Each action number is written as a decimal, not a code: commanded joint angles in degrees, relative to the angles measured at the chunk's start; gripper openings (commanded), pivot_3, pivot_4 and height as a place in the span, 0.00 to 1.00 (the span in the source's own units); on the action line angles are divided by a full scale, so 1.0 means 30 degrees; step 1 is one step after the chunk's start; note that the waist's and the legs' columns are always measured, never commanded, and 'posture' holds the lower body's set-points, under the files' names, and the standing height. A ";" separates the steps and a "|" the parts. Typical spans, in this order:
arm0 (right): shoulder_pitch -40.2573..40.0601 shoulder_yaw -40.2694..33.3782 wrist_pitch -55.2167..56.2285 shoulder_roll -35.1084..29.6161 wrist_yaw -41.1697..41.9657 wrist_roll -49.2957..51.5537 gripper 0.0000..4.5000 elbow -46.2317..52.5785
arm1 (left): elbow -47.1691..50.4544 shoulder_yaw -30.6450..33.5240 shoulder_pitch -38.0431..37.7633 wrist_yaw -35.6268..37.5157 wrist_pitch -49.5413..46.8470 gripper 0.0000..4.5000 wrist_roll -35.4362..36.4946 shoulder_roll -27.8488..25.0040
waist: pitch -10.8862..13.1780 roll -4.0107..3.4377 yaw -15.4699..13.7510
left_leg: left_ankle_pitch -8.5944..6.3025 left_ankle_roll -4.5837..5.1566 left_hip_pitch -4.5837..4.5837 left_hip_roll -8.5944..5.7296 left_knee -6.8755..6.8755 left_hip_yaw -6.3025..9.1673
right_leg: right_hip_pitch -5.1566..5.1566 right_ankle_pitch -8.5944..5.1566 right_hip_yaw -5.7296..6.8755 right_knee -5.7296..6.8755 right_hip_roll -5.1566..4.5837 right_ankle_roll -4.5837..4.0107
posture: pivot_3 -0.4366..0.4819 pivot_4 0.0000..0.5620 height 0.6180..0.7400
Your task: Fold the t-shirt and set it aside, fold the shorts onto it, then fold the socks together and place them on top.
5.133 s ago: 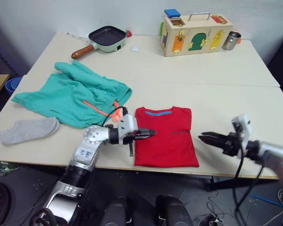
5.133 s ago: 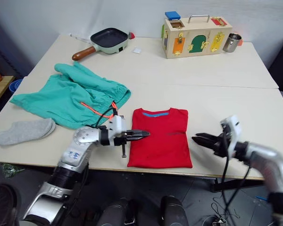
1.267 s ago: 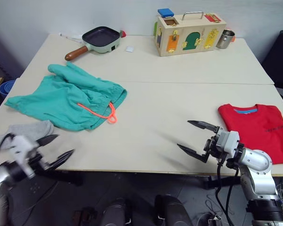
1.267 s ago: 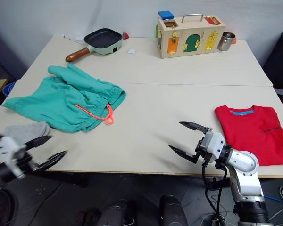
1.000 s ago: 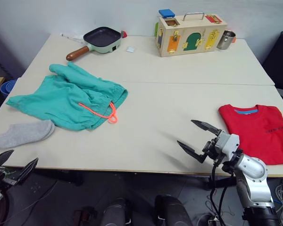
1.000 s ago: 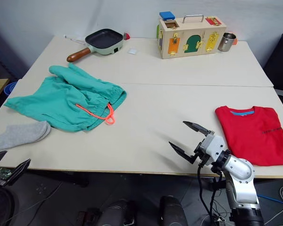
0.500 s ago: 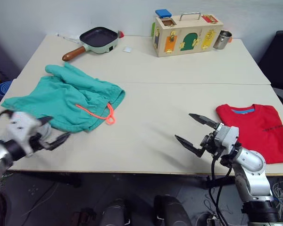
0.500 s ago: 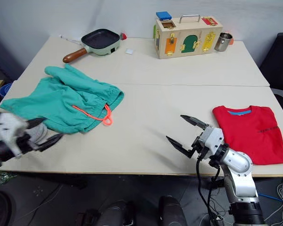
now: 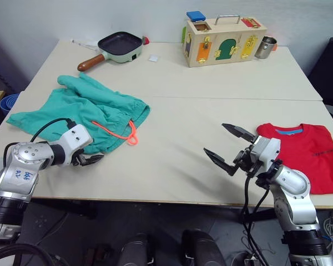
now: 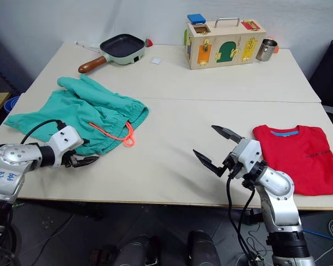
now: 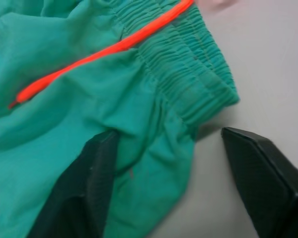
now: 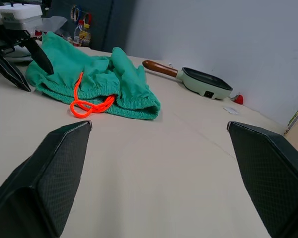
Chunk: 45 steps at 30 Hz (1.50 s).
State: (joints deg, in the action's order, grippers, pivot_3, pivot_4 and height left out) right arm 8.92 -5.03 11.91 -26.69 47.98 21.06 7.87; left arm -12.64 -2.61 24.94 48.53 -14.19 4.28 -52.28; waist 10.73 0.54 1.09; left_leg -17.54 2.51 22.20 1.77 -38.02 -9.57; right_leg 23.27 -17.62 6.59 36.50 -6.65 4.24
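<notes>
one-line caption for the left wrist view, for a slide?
Open left gripper straddling the teal shorts edge below the orange drawstring.

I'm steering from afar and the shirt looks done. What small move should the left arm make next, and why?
Probably close the left pincer on the shorts. Its open fingers straddle the waistband corner by the orange drawstring, and the folded shirt already lies aside.

Frying pan [image 9: 120, 44], wooden latch box [image 9: 226, 40], metal cup [image 9: 265, 47] — table's [image 9: 172, 94] far edge
</notes>
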 commanded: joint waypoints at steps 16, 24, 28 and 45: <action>-0.1027 -0.0331 -0.1283 -0.0889 -0.0595 -0.0030 1.00 0.2431 | -0.7985 -0.4031 1.1513 0.3563 0.4995 0.01 -0.1804 0.9102 | 0.0009 0.0084 -0.0496 | 0.0058 0.0095 0.0105 -0.0031 -0.0108 -0.0092 | 0.0080 0.0029 -0.0051 0.0114 0.0065 0.0055 | 0.48 0.27 1.00; -0.3851 -0.1970 -0.2064 -0.2576 0.0248 0.1041 1.00 0.4082 | -0.7240 -0.6014 1.0960 0.4985 0.2800 0.01 -0.1822 1.3533 | 0.0016 0.0098 -0.0323 | 0.0059 0.0094 0.0101 -0.0015 -0.0094 -0.0097 | 0.0085 0.0021 -0.0073 0.0088 0.0097 0.0071 | 0.48 0.27 1.00; -0.5044 -0.3192 -0.2042 -0.3566 0.0666 0.1205 1.00 0.4103 | -0.6055 -0.6400 0.9742 0.5005 0.1050 0.01 -0.1335 1.5175 | 0.0022 0.0107 -0.0336 | 0.0059 0.0095 0.0076 -0.0014 -0.0105 -0.0096 | 0.0074 0.0021 -0.0095 0.0008 0.0057 0.0071 | 0.48 0.27 1.00; -0.1704 0.0715 -0.4978 -0.4682 0.2925 0.0544 1.00 0.3234 | 0.2273 0.0311 0.3138 0.7730 0.0623 0.49 0.3976 0.7588 | 0.0020 0.0104 0.0080 | 0.0069 0.0053 0.0034 0.0017 -0.0141 -0.0054 | 0.0058 -0.0012 -0.0085 0.0113 0.0004 0.0010 | 0.48 0.27 1.00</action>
State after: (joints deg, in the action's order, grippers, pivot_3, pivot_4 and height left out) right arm 3.72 -3.10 -2.73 -39.74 55.11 22.83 17.37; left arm -9.23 -4.77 35.35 71.46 -13.58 14.95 -27.20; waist 10.79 0.85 1.33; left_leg -17.34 2.68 22.30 1.80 -38.44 -9.70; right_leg 23.43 -17.66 6.35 36.84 -6.66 4.27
